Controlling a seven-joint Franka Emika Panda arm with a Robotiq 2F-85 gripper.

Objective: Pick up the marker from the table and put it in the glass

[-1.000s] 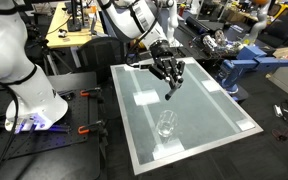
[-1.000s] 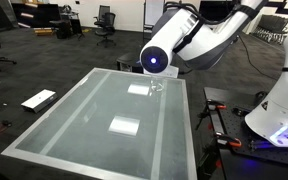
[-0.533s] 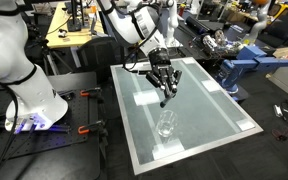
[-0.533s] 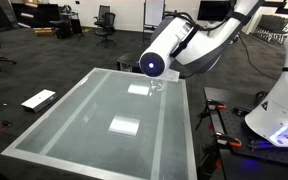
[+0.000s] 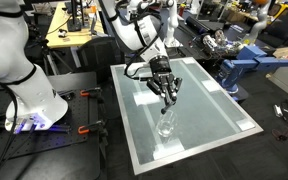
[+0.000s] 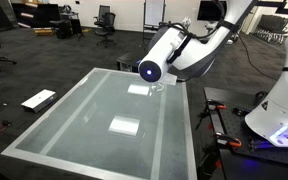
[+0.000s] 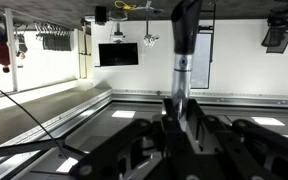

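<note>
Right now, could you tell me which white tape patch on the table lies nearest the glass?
In an exterior view, the far patch right beside the glass; the other patch lies apart, mid-table.

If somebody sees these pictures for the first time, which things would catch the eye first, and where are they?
The white arm reaches over the pale table, its gripper shut on a dark marker pointing down. In an exterior view, just below it in the picture, stands the small clear glass. In the wrist view the marker stands upright in the middle.
</note>
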